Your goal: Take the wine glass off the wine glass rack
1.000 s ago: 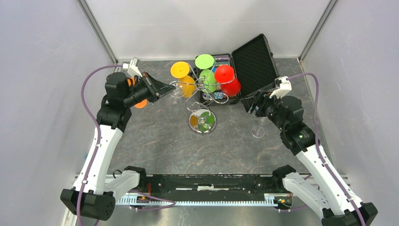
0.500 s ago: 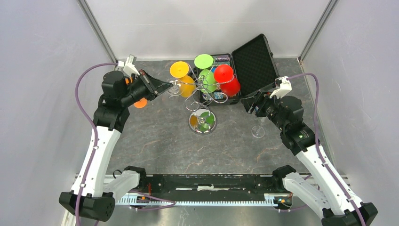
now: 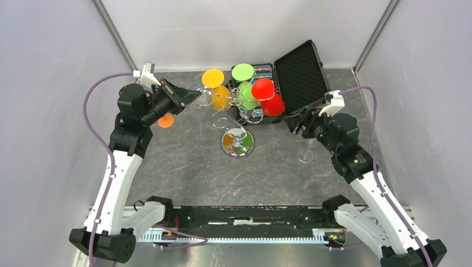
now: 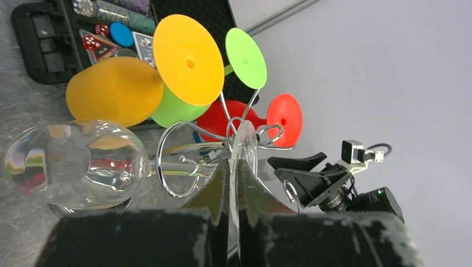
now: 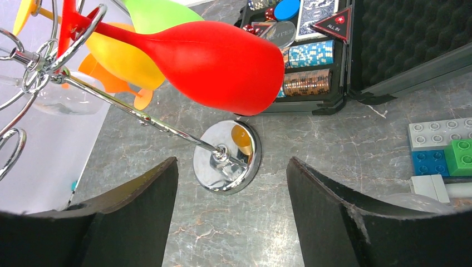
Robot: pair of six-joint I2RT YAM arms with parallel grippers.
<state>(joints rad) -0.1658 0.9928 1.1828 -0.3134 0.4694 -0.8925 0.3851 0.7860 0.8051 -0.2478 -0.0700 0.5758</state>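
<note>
Left arm [image 3: 119, 167] stretched toward wine glass rack [image 3: 237, 143], left claw [image 3: 192, 95] clamping clear wine glass [image 4: 72, 164], right claw [image 3: 290, 123] released

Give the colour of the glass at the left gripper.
Clear, uncoloured glass; left wrist view shows it best.

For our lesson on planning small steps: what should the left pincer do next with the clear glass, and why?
Probably draw the wine glass away from the central pole: the left pincer is shut on its foot, but the stem lies inside the wire curl of the wine glass rack, not yet free.
</note>
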